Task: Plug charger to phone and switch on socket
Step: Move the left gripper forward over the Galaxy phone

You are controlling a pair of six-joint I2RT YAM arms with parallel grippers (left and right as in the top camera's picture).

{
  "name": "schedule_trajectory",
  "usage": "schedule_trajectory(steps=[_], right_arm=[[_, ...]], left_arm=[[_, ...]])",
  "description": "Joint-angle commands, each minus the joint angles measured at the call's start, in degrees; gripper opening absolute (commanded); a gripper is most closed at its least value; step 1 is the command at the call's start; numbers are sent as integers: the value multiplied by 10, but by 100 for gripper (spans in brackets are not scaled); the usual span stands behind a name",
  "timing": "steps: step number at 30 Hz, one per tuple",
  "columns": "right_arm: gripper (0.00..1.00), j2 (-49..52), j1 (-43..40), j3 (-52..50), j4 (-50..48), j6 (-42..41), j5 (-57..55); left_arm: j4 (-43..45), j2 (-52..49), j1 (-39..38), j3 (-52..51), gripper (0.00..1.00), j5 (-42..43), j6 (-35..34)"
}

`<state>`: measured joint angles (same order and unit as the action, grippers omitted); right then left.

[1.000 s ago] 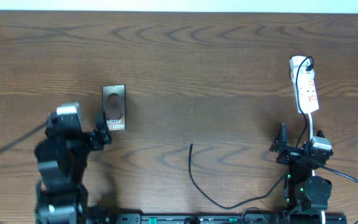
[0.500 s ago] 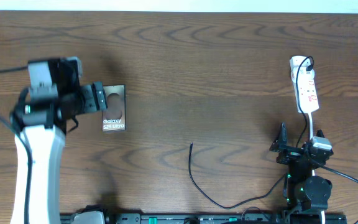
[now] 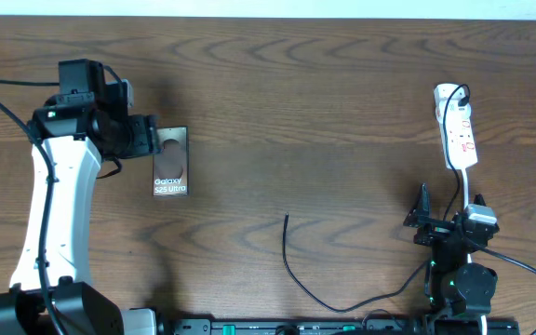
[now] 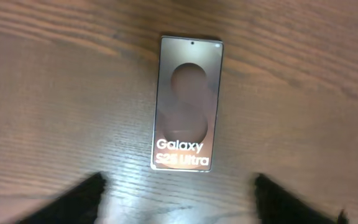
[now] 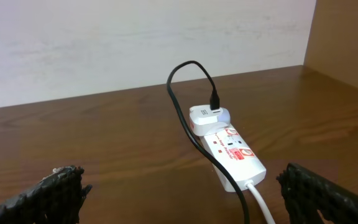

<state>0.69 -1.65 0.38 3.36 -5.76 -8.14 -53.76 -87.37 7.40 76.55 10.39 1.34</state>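
Note:
The phone (image 3: 170, 164) lies flat at the left middle of the table, screen up with white "Galaxy S25 Ultra" text. In the left wrist view the phone (image 4: 187, 102) lies just ahead of my open, empty left gripper (image 4: 178, 186). Overhead, the left gripper (image 3: 145, 140) hovers at the phone's upper left edge. The charger cable (image 3: 298, 274) curves across the front middle, and its plug tip (image 3: 286, 217) lies loose on the wood. The white socket (image 3: 456, 130) lies at the right. My right gripper (image 3: 426, 221) is open and empty, in front of the socket (image 5: 229, 149).
A black plug and cable (image 5: 188, 118) sit in the socket's far end, and a white cord (image 5: 260, 199) leaves its near end. Thicker black robot cables loop beside my two arms. A pale wall stands behind the table.
My left arm has swung up from the front left and now reaches out beside the phone's top left. The phone, charger and right arm have not moved.

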Motion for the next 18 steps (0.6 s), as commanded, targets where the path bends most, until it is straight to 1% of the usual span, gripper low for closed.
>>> schedule_trajectory(steps=[1, 2, 3, 4, 6, 10, 12, 15, 18], right_arm=[[99, -3, -2, -1, 2, 7, 2], [99, -3, -2, -1, 3, 7, 2], [99, -3, -2, -1, 3, 7, 2], [99, -3, -2, -1, 3, 7, 2], [99, -3, -2, -1, 3, 7, 2], [99, -3, -2, -1, 3, 7, 2], [99, -3, -2, -1, 3, 7, 2], [99, -3, -2, -1, 3, 7, 2], [99, -3, -2, -1, 3, 7, 2]], left_arm=[[0, 2, 2, 13, 7, 13, 13], [0, 2, 2, 13, 7, 15, 12], [0, 2, 1, 13, 32, 19, 12], [0, 2, 1, 13, 98, 32, 12], [1, 2, 1, 13, 98, 42, 12], [-4, -1, -16, 13, 98, 35, 12], [-10, -8, -35, 13, 98, 4, 11], [-18, -28, -56, 14, 98, -54, -14], [-26, -63, -59, 19, 98, -49, -23]])
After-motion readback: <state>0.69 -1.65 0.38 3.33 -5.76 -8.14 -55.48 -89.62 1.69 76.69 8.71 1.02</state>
